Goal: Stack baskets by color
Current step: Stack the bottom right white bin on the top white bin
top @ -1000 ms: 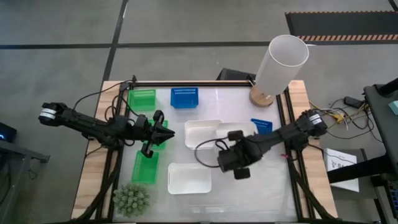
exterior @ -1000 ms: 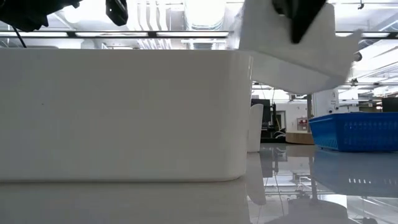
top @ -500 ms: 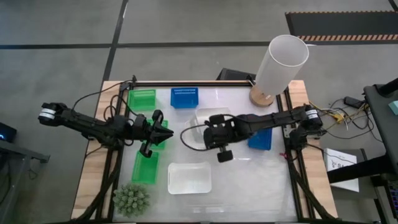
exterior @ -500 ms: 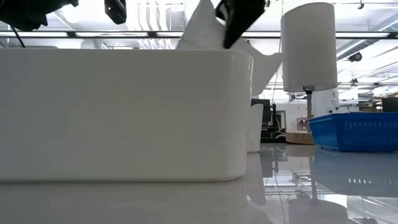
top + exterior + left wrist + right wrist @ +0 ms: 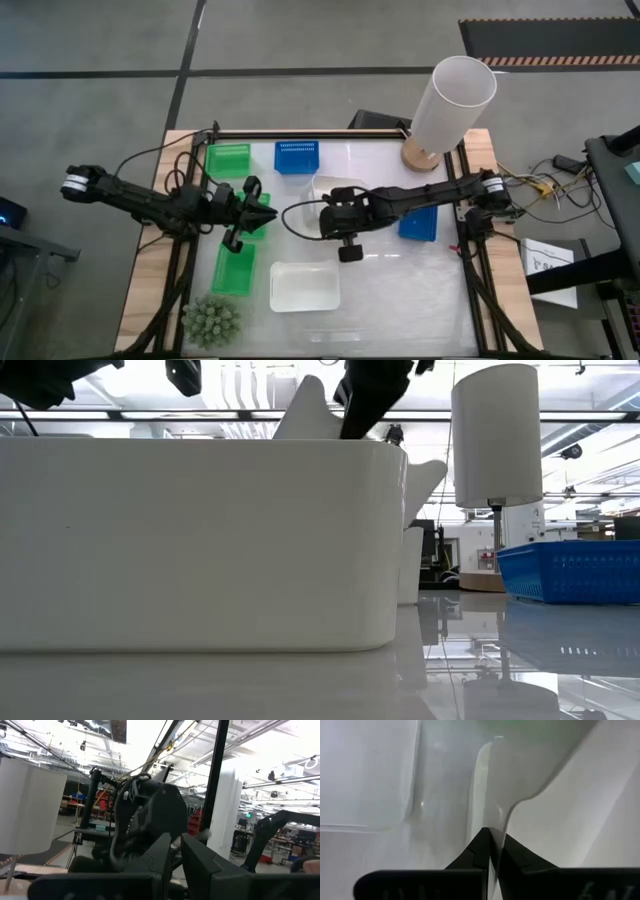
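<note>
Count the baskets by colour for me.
Green baskets: 3, one partly hidden under the left gripper
Blue baskets: 2
White baskets: 3, one tilted in the right gripper
Total: 8

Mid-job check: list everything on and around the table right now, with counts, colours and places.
green baskets: three; one far left corner, one under the left gripper, one near left
blue baskets: two; far middle, right side
white baskets: three; one near middle on the table, one at centre, one held tilted above it
white cylinder: one, far right corner
spiky green plant: one, near left corner
table: one, white top
left gripper: left of centre, above a green basket
right gripper: centre, pinching the white basket's rim
</note>
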### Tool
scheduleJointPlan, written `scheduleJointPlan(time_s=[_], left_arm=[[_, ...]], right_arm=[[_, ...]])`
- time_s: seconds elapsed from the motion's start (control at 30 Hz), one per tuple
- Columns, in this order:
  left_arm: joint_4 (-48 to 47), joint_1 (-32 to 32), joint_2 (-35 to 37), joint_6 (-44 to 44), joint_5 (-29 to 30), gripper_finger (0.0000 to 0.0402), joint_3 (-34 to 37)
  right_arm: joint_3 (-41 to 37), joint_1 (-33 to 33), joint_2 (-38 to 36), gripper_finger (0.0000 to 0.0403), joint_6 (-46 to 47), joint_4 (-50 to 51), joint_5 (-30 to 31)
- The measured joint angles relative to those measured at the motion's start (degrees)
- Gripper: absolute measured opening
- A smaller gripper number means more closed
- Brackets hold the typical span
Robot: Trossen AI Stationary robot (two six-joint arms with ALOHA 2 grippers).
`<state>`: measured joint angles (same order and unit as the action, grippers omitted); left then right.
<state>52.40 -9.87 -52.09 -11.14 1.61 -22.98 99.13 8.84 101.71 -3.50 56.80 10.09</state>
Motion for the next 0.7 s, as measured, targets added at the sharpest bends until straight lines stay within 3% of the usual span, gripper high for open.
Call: scheduleJointPlan(time_s=[0.23,0.7], left_arm=[[-1.1,0.0,1.3,0.0,0.0,0.0028,0.0],[-2.5,0.0,2.3,0.1,0.0,0.0028,0.3]], right_arm=[[0.6,0.0,2.9,0.0024,0.4,-0.1,0.5],[1.0,-0.1,2.5,0.0141,4.0,-1.2,0.5]])
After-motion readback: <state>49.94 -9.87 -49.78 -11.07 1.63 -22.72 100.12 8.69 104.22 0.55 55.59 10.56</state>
